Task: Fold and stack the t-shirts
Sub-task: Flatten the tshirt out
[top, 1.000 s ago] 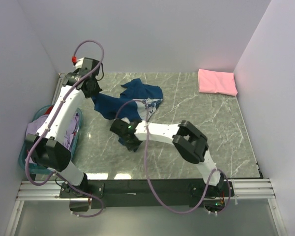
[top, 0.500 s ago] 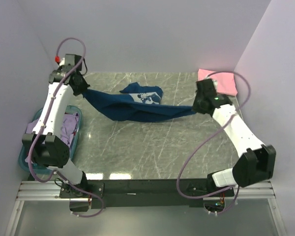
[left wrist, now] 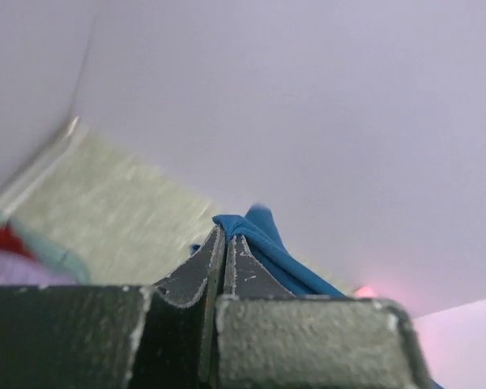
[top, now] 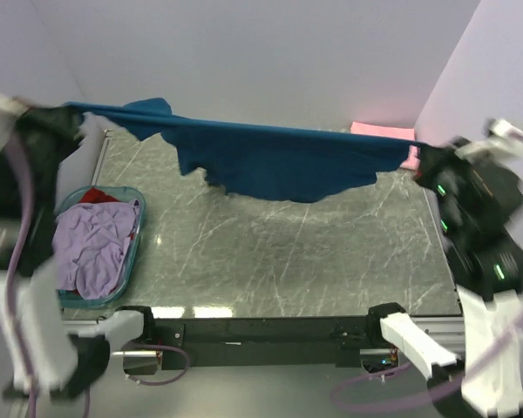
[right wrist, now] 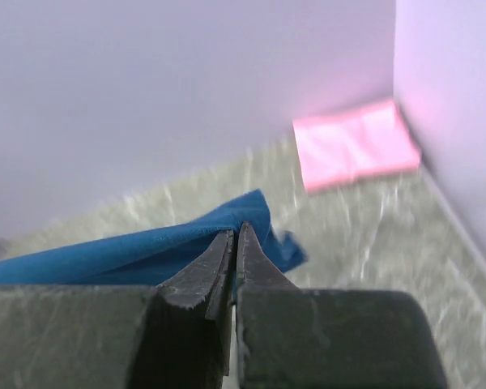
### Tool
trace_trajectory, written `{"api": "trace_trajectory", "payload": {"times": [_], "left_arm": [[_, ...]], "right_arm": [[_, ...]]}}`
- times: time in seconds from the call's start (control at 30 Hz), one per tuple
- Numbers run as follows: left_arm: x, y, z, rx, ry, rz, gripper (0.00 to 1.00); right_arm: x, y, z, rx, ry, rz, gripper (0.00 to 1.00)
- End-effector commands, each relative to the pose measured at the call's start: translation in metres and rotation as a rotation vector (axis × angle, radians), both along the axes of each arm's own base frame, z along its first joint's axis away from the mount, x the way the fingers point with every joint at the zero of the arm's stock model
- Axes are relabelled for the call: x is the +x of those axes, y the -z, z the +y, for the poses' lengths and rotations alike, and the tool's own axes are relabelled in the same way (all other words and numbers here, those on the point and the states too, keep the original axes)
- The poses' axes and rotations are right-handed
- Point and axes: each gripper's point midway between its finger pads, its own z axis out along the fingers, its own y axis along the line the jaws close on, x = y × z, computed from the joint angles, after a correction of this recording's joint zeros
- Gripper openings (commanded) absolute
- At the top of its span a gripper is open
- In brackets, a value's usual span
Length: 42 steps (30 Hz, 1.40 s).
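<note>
At lower left, a teal plastic basket [top: 140,231] holds a crumpled lavender cloth t-shirt [top: 96,248], with a red t-shirt [top: 98,193] mostly buried behind it. The left gripper [left wrist: 225,237], smeared by blur from above, is pinched tight on one corner of the navy blue cloth t-shirt [top: 279,161], which is stretched in mid-air across the upper frame over the grey marbled table [top: 288,261]. The right gripper [right wrist: 236,231] clamps its other end. A folded pink t-shirt [top: 383,130] at upper right is largely hidden.

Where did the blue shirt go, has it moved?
Yes. The blue shirt lifted off the table, now stretched between the left claw and right claw.
</note>
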Motion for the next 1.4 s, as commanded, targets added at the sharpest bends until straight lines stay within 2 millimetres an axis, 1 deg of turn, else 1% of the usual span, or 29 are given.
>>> {"api": "trace_trajectory", "payload": {"times": [0.0,0.03,0.13,0.23,0.37,0.43,0.57,0.6,0.63,0.67,0.7,0.73,0.77,0.8,0.83,0.9,0.93,0.97,1.0,1.03,1.07,1.1,1.13,1.17,1.2,1.23,1.27,1.3,1.37], "left_arm": [[-0.082,-0.078,0.018,0.062,-0.083,-0.318,0.0],[-0.107,-0.087,0.019,0.081,-0.089,-0.363,0.0],[-0.153,-0.106,0.024,0.108,-0.118,-0.451,0.01],[-0.178,-0.116,0.025,0.121,-0.13,-0.505,0.01],[-0.173,-0.117,0.023,0.154,-0.118,-0.499,0.01],[-0.148,-0.108,0.021,0.178,-0.101,-0.442,0.01],[-0.07,-0.07,0.0,0.205,0.032,-0.311,0.01],[-0.041,-0.041,-0.008,0.207,0.082,-0.23,0.01],[-0.014,-0.02,-0.012,0.201,0.112,-0.168,0.01],[0.013,0.019,-0.016,0.194,0.14,-0.072,0.01],[0.032,0.036,-0.022,0.189,0.178,-0.043,0.01],[0.055,0.064,-0.025,0.18,0.2,0.02,0.01],[0.074,0.111,-0.028,0.167,0.219,0.117,0.01],[0.089,0.126,-0.03,0.164,0.23,0.123,0.01],[0.108,0.161,-0.032,0.157,0.243,0.197,0.01],[0.14,0.232,-0.037,0.147,0.265,0.339,0.01],[0.148,0.256,-0.038,0.144,0.271,0.392,0.01],[0.156,0.275,-0.041,0.145,0.275,0.437,0.01],[0.171,0.312,-0.042,0.139,0.278,0.521,0.01],[0.179,0.326,-0.043,0.139,0.277,0.55,0.01],[0.191,0.327,-0.044,0.145,0.275,0.552,0.01],[0.202,0.352,-0.044,0.149,0.275,0.61,0.01],[0.208,0.359,-0.042,0.155,0.269,0.627,0.01],[0.221,0.349,-0.04,0.169,0.257,0.606,0.01],[0.229,0.362,-0.039,0.176,0.253,0.63,0.01],[0.236,0.363,-0.038,0.196,0.252,0.632,0.01],[0.247,0.354,-0.035,0.213,0.236,0.605,0.01],[0.253,0.366,-0.034,0.233,0.237,0.628,0.02],[0.267,0.363,-0.033,0.248,0.231,0.619,0.03]], "right_arm": [[-0.062,-0.052,-0.035,-0.112,0.105,-0.198,0.0],[-0.084,-0.063,-0.037,-0.118,0.092,-0.263,0.0],[-0.113,-0.072,-0.034,-0.165,0.042,-0.334,0.0],[-0.131,-0.072,-0.037,-0.188,0.043,-0.359,0.0],[-0.127,-0.06,-0.038,-0.213,0.046,-0.336,0.0],[-0.115,-0.05,-0.035,-0.218,0.036,-0.297,0.0],[-0.071,-0.011,-0.025,-0.217,0.008,-0.187,0.0],[-0.06,0.0,-0.022,-0.212,0.003,-0.163,0.0],[-0.039,0.03,-0.019,-0.222,-0.001,-0.087,0.0],[-0.026,0.038,-0.018,-0.219,0.002,-0.087,0.0],[-0.014,0.052,-0.017,-0.224,0.004,-0.063,0.0],[0.006,0.09,-0.013,-0.237,-0.007,0.027,0.0],[0.019,0.099,-0.011,-0.233,-0.005,0.027,0.0],[0.029,0.115,-0.011,-0.236,0.001,0.059,0.0],[0.045,0.156,-0.009,-0.252,-0.006,0.152,0.0],[0.068,0.177,-0.007,-0.251,0.009,0.159,0.0],[0.082,0.212,-0.006,-0.265,0.006,0.241,0.0],[0.093,0.219,-0.005,-0.269,0.011,0.246,0.0],[0.102,0.231,-0.005,-0.286,0.007,0.274,0.0],[0.115,0.257,-0.005,-0.313,0.006,0.343,0.0],[0.126,0.262,-0.006,-0.342,0.006,0.35,0.0],[0.132,0.271,-0.006,-0.36,0.005,0.378,0.0],[0.143,0.288,-0.007,-0.381,0.011,0.432,0.0],[0.153,0.288,-0.006,-0.383,0.014,0.42,0.0],[0.159,0.294,-0.006,-0.414,0.004,0.443,0.0],[0.171,0.301,-0.005,-0.423,0.001,0.463,0.0],[0.177,0.305,-0.005,-0.432,-0.002,0.473,0.0],[0.183,0.321,-0.004,-0.443,-0.01,0.513,0.0],[0.199,0.316,-0.001,-0.446,-0.014,0.509,0.0]]}}
